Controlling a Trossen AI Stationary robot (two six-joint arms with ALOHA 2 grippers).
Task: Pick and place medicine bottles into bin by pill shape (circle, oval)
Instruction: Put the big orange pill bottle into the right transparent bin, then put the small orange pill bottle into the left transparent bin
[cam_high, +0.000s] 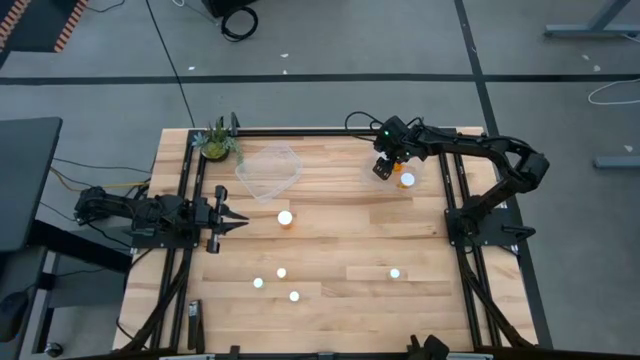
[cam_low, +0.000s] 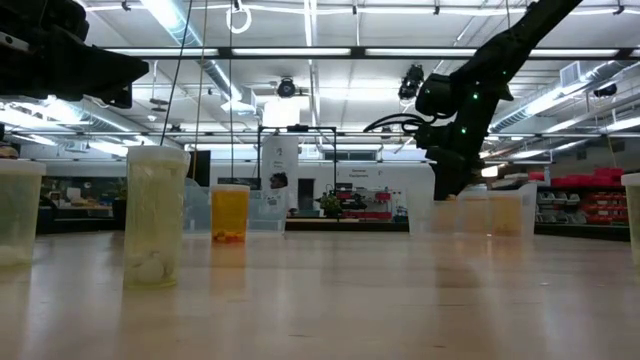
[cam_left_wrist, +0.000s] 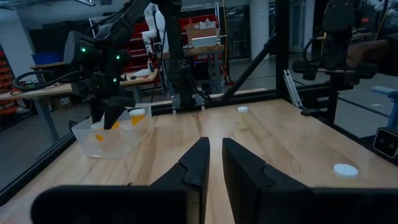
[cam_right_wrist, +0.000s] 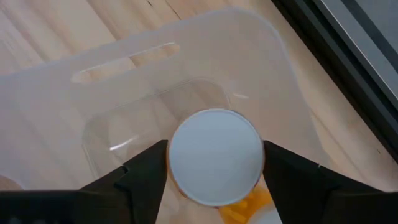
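Table (cam_high: 340, 250): pale wood; five white-capped medicine bottles stand loose on it.
Clear tubs: one (cam_high: 268, 167) toward 11 o'clock, one (cam_high: 390, 178) toward 1 o'clock under the right arm.
Right gripper (cam_right_wrist: 214, 165): above the 1 o'clock tub; its fingers flank a bottle's white cap (cam_right_wrist: 215, 155), and whether they press it cannot be told. Only the wrist view shows this.
Left gripper (cam_high: 240, 219): at 9 o'clock, fingers closed on nothing.
Nearest bottle (cam_high: 285, 218): a clear gap to the right of the left fingertips.
Low view only: pills inside a bottle (cam_low: 154, 215).
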